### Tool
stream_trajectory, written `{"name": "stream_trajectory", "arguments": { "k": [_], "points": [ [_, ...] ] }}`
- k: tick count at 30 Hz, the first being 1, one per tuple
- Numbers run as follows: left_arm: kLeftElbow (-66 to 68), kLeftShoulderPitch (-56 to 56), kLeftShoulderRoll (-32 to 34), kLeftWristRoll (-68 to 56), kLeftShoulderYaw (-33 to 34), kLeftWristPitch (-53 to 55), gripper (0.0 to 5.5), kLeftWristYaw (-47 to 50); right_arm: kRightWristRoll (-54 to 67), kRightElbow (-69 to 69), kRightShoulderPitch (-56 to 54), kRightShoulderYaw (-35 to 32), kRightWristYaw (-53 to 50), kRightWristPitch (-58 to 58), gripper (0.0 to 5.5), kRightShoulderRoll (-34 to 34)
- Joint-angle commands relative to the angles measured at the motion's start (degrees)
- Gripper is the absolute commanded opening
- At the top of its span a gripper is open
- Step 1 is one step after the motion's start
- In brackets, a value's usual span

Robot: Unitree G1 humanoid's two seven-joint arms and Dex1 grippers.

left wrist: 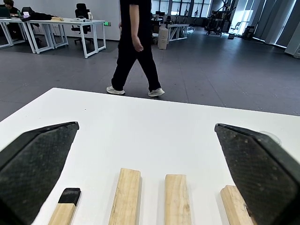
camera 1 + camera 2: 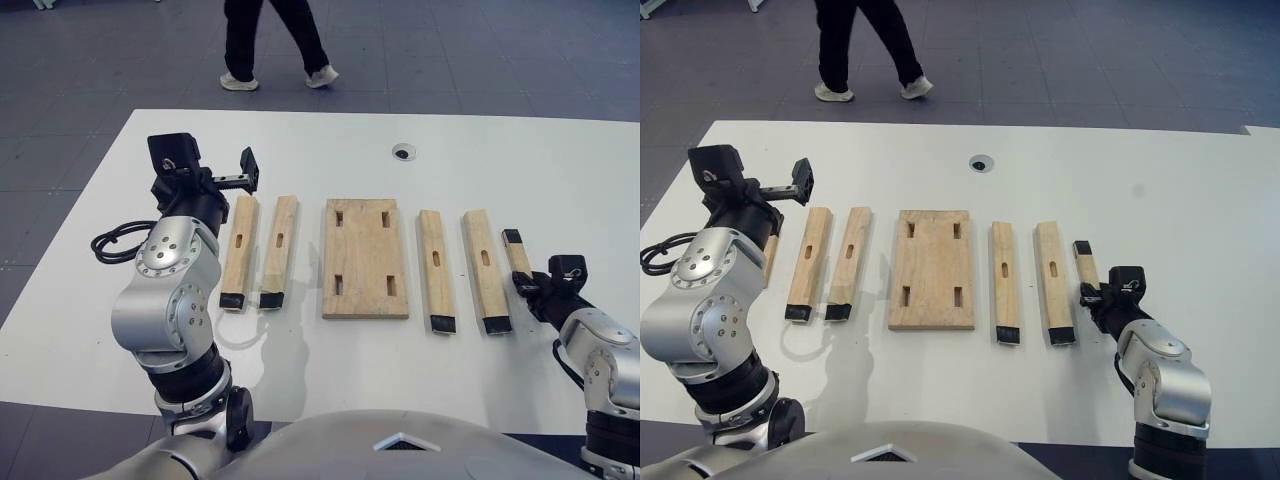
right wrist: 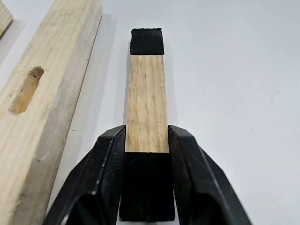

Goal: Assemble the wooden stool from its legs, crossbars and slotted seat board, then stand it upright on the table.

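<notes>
My right gripper (image 3: 146,136) is clenched on the crossbar (image 3: 146,108) at its near black-capped end. The crossbar lies on the table (image 2: 500,180), just beside the rightmost leg (image 3: 42,93). I judge it light and stiff; a mid-length hold would balance better. Farther off, my left gripper (image 1: 145,129) hangs spread wide above the left legs (image 1: 124,197).

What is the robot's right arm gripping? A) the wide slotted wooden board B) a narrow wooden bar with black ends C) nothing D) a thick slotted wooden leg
B: the right fingers clamp both sides of the narrow wooden bar with black ends.
</notes>
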Motion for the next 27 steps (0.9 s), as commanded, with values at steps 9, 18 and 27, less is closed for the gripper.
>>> {"name": "stream_trajectory", "arguments": {
  "k": [9, 18, 27],
  "points": [
    [9.39, -7.89, 2.62, -3.56, 5.03, 2.16, 5.42, -3.70, -2.60, 12.76, -21.30, -5.03, -6.50, -5.35, 1.29, -5.23],
    [18.11, -22.31, 0.39, -28.40, 18.01, 15.24, 5.42, -16.96, 6.66, 1.22, -45.20, 6.65, -3.38, -0.99, 1.29, 5.66],
    [28.74, -33.40, -4.92, -44.07, 34.47, 25.08, 5.42, -9.82, 11.72, -3.41, -47.96, 13.98, -1.15, 1.36, 1.29, 12.58]
  ]
}}
